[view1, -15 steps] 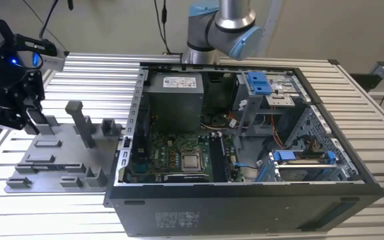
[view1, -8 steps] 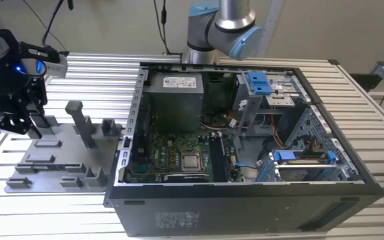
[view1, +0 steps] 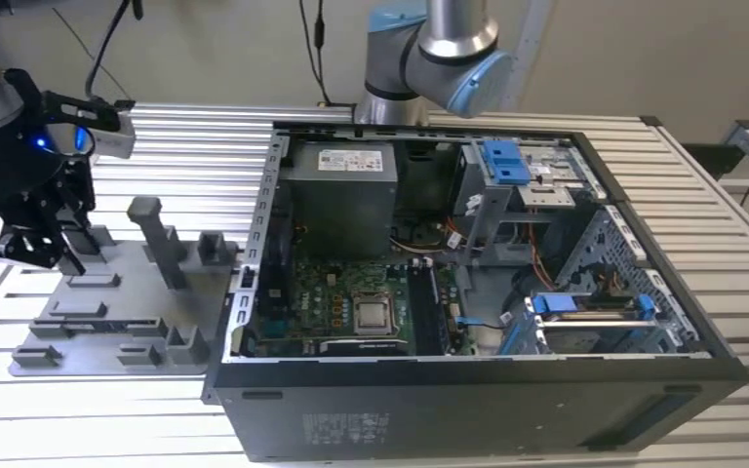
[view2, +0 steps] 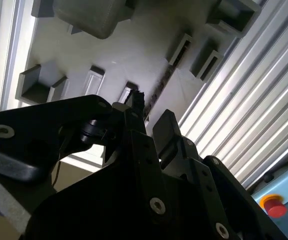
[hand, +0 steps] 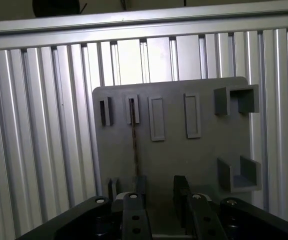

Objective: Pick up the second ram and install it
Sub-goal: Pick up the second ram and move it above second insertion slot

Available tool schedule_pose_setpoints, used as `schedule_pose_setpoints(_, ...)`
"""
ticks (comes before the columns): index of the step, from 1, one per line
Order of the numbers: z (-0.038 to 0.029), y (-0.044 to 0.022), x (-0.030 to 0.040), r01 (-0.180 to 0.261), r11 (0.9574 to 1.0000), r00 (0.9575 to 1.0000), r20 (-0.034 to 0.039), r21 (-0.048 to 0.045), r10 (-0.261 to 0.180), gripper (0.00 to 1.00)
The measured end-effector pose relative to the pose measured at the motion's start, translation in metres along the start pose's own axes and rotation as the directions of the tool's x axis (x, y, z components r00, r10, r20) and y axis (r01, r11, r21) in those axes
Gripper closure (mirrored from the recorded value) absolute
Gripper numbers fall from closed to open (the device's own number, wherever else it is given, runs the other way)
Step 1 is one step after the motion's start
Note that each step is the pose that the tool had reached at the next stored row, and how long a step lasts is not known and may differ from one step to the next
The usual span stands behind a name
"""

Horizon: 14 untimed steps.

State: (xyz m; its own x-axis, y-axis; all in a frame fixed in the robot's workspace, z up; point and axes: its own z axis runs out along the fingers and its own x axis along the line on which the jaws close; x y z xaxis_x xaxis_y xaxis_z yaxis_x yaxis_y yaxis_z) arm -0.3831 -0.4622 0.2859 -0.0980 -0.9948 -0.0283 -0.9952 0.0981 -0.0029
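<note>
Pre-grasp: gripper [view1: 39, 239] low over the grey fixture plate [view1: 140, 292], fingers spread, nothing pinched.

The second ram [hand: 134, 137] stands on edge in a slot of the plate. In the first wrist view it is a thin dark line, long axis running straight away from the gripper [hand: 160, 182] and crosswise to the closing direction. Its near end meets one finger [hand: 140, 186], not the middle of the gap. Inside the gap or just outside that finger: cannot tell from there. The second wrist view looks along the fingers and shows the ram [view2: 162, 88] slanting in toward the fingertips, seemingly ending at the mouth of the gap. The exterior view adds the likely destination: an open computer case [view1: 479, 409] with its motherboard [view1: 348, 302], well apart toward the exterior view's right.
</note>
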Motion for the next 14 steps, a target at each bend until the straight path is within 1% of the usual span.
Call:
schedule_pose_setpoints(5,0.0007,0.0000,0.0000,0.000,1.0000,1.0000,0.0003,0.0003,0.000,0.64)
schedule_pose_setpoints(14,0.0049,0.0002,0.0003,0.000,1.0000,1.0000,0.0001,0.0002,0.000,0.64)
